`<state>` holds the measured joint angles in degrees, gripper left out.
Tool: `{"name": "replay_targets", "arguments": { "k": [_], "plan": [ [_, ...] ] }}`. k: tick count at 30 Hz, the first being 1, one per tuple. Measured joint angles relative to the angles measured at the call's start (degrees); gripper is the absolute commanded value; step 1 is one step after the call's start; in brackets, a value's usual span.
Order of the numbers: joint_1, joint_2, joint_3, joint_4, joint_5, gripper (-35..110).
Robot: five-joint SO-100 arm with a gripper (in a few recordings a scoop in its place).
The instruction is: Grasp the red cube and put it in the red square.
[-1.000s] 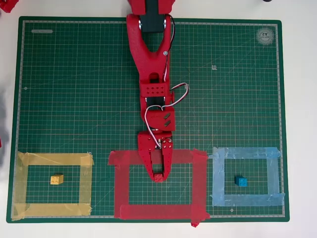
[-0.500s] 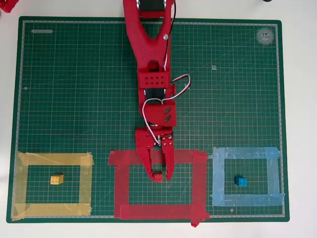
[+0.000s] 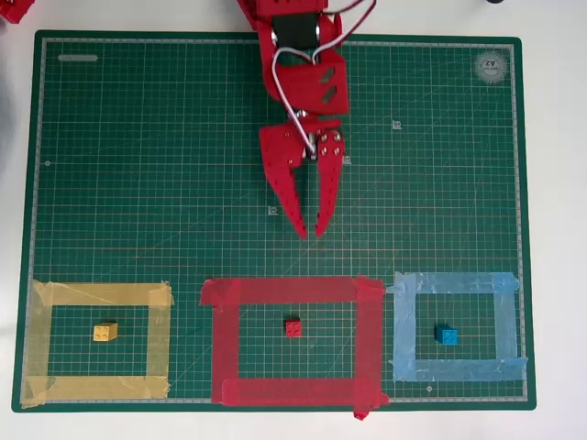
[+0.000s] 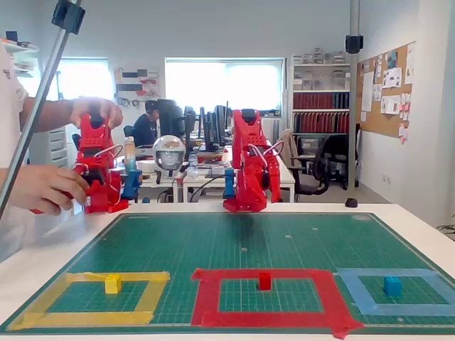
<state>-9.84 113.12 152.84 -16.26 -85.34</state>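
Observation:
The red cube (image 3: 293,327) (image 4: 264,281) rests on the green mat inside the red square (image 3: 293,291) (image 4: 207,298), near its middle and touching no tape. My gripper (image 3: 310,232) hangs over the mat's centre, well behind the square, pointing toward it. Its fingers are slightly apart with nothing between them. In the fixed view the red arm (image 4: 249,170) stands folded back at the mat's far edge.
A yellow block (image 3: 105,332) lies inside a yellow tape frame (image 3: 101,294) at the left. On the right, a blue block (image 3: 447,335) lies inside a light blue tape frame (image 3: 454,282). The green cutting mat (image 3: 138,183) covers most of the white table.
The gripper opened and let go of the red cube inside the red square, then drew back up the mat toward the arm's base. The cube stays where it was set.

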Motion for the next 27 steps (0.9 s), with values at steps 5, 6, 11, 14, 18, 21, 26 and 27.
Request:
{"name": "replay_targets", "arguments": {
  "k": [5,6,11,14,18,21,26,27],
  "plan": [
    [-1.41,19.07,19.34,3.52,2.37,-1],
    [-1.23,22.76,22.15,5.45,2.55,-1],
    [-1.14,36.74,26.98,20.30,3.43,-1],
    [-1.14,44.12,27.42,29.97,3.60,-1],
    [-0.97,51.24,27.86,41.31,3.52,-1],
    [-0.62,54.40,27.86,47.02,3.52,-1],
    [0.88,58.71,27.86,56.78,3.43,-1],
    [1.41,59.77,27.86,58.27,3.43,-1]
  ]
}}
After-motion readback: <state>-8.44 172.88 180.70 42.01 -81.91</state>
